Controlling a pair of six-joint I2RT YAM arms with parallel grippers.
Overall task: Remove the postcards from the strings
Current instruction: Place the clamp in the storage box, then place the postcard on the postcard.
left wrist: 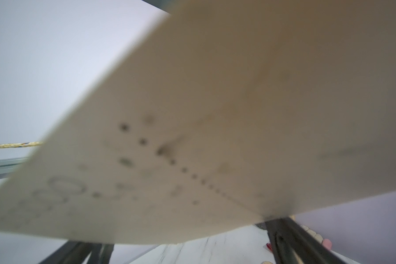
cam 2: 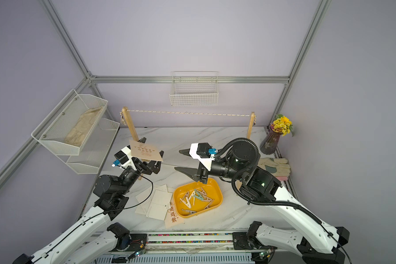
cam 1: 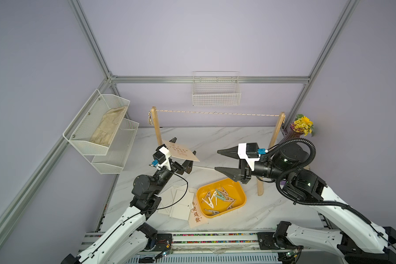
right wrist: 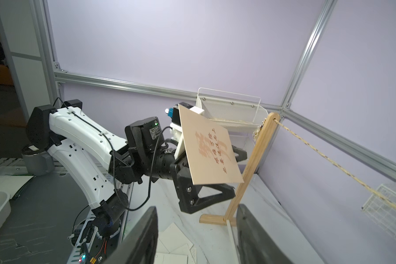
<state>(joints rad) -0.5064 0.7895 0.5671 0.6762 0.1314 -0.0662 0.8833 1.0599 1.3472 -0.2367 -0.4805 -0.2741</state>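
Note:
A tan postcard [cam 1: 181, 152] [cam 2: 145, 150] with red-brown calligraphy lies tilted between the jaws of my left gripper [cam 1: 184, 146] [cam 2: 153, 146], which stands wide open; the card leans on the wrist mount and nothing pinches it [right wrist: 210, 150]. It fills the left wrist view [left wrist: 215, 114]. The string [cam 1: 217, 113] [cam 2: 187, 112] [right wrist: 329, 160] hangs bare between the wooden posts. My right gripper [cam 1: 216, 160] [cam 2: 177, 160] [right wrist: 197, 230] is open and empty, to the card's right, above the table. Several cream postcards [cam 1: 181, 201] and a pale pink one [cam 1: 197, 217] lie on the table.
A yellow tray [cam 1: 237, 188] holds several clothespins, just under my right gripper. The stand's posts [cam 1: 157, 128] [cam 1: 275, 132] and white rod [cam 1: 203, 168] sit mid-table. Mesh shelves [cam 1: 96, 128] on the left wall, a wire basket [cam 1: 216, 96] behind, a vase [cam 2: 270, 141] and glove [cam 2: 275, 168] at right.

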